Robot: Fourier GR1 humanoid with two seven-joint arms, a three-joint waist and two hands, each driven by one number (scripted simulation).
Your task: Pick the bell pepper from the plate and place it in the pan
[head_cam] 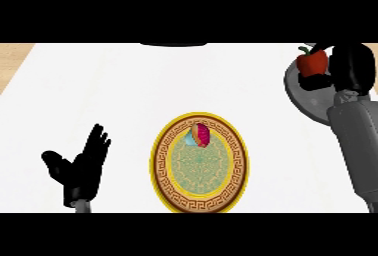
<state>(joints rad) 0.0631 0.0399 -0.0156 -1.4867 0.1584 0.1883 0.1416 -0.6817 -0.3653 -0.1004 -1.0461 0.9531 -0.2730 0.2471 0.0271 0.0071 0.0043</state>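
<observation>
A red bell pepper (313, 62) with a green stem is at the upper right, held over the grey pan (304, 99). My right hand (348, 67) is curled round the pepper from its right side, with the thumb under it. The ornate round plate (230, 165), yellow-rimmed with a brown patterned band, lies in the middle of the white counter. A small multicoloured object (199, 135) rests on the plate's upper part. My left hand (80, 167) stays open at the lower left, fingers up, resting.
A dark rounded object (173, 44) shows at the counter's far edge, top centre. A strip of wooden surface (13, 57) borders the counter at the upper left. White counter lies between the plate and the pan.
</observation>
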